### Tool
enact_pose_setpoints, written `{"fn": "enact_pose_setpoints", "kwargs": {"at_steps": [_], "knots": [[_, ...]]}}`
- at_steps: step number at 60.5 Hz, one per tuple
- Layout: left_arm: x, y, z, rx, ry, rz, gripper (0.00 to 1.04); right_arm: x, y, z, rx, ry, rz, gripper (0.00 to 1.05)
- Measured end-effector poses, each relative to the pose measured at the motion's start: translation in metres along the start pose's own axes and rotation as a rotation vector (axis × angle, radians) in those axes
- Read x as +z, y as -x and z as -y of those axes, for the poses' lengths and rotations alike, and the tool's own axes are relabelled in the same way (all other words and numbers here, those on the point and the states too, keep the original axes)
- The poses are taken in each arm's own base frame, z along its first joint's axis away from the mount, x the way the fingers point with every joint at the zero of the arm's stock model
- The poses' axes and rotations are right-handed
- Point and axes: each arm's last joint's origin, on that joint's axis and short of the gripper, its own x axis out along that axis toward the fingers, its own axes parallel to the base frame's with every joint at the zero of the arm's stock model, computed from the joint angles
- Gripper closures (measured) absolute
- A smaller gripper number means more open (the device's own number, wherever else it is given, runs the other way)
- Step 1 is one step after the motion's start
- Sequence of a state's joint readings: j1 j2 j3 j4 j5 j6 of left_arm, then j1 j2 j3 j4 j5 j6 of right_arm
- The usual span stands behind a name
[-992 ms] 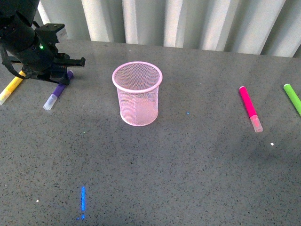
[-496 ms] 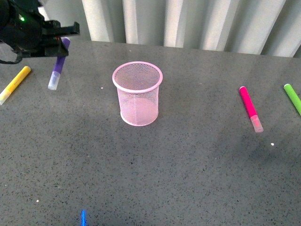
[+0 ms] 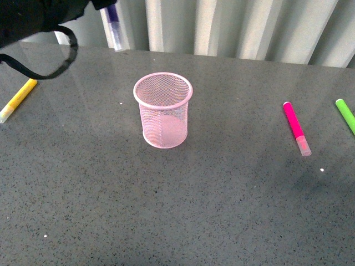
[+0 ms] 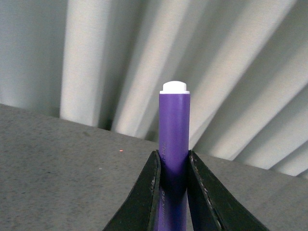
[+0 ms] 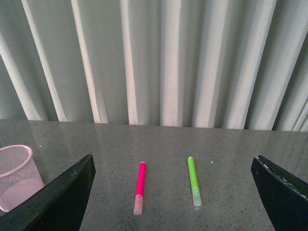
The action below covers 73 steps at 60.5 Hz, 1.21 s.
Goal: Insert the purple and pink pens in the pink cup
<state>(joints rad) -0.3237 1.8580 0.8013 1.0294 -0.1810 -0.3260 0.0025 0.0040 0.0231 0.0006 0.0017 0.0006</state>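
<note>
Left gripper [image 4: 173, 154] clamped on purple pen [image 4: 174, 125], jaws pressed to barrel on both sides. Pen higher than half second ago: now at top edge of front view, pale cap down, above table [image 3: 222, 194], behind-left of pink cup [image 3: 163, 111]. Cup upright, unmoved. Pink pen [image 3: 295, 127] unmoved, flat on table right of cup, beside green marker [image 3: 345, 115]. Yellow marker [image 3: 16, 100] far left. Right gripper [image 5: 173, 161] spread wide, holding nothing

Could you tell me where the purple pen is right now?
The purple pen is clamped in the left gripper, in the air at the front view's upper left, above and to the left of the pink cup.
</note>
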Motion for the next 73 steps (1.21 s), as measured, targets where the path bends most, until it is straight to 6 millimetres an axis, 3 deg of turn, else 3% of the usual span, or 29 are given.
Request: {"fn": "enact_pose_setpoints", "kwargs": {"at_steps": [11, 29, 46, 73], "knots": [[-0.026, 0.013, 0.027, -0.049, 0.021, 0.032, 0.92, 0.000, 0.000, 0.000, 0.000, 0.000, 0.000, 0.07], [-0.056, 0.021, 0.046, -0.095, -0.047, 0.013, 0.92, 0.000, 0.000, 0.000, 0.000, 0.000, 0.000, 0.07], [-0.075, 0.018, 0.047, -0.090, -0.086, -0.021, 0.92, 0.000, 0.000, 0.000, 0.000, 0.000, 0.000, 0.07], [-0.082, 0.003, 0.039, -0.064, -0.094, -0.033, 0.93, 0.000, 0.000, 0.000, 0.000, 0.000, 0.000, 0.07]]}}
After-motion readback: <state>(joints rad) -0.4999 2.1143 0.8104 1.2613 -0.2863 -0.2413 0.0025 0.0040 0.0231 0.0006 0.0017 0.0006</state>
